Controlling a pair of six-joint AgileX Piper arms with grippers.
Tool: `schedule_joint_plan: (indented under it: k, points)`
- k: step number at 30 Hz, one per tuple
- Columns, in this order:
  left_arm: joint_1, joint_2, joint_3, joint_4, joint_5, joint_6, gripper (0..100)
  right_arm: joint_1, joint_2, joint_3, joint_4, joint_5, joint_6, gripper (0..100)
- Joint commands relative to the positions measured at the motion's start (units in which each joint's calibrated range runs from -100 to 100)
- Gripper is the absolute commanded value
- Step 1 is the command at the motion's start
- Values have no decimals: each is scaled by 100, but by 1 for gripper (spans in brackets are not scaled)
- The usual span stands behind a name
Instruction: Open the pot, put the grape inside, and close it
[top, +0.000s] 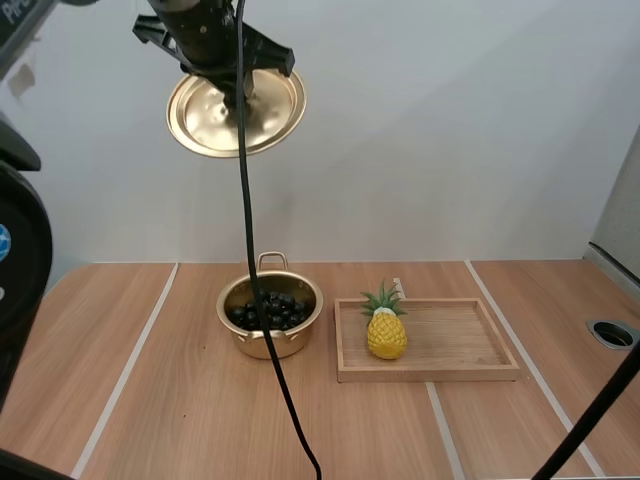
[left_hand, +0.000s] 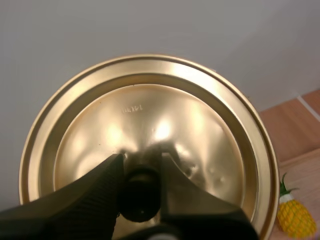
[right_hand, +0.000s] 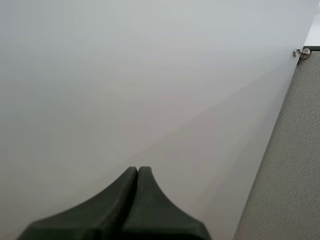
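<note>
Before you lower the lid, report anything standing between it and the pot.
Nothing visible does. The left gripper holds the lid by its knob high over the table; the pot stands open below, grapes inside. The pineapple sits on the tray beside the pot, apart from it.

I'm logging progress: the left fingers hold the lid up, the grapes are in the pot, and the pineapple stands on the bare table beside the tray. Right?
Not quite: the pineapple stands inside the wooden tray, not beside it, as the high view shows. The lid, grapes and pot are as you say.
</note>
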Motion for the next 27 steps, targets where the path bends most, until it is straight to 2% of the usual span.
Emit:
schedule_joint_plan:
  k: [1, 9, 27]
  points:
    - [-7, -42, 430, -120, 0, -14, 0, -29, -68, -54, -54, 29, 10, 0]
    - [-7, -42, 1375, -167, -318, 57, 0, -29, -68, -54, -54, 29, 10, 0]
    - [-7, -42, 3301, -271, -2186, 234, 0, -29, -68, -54, -54, 84, 20, 0]
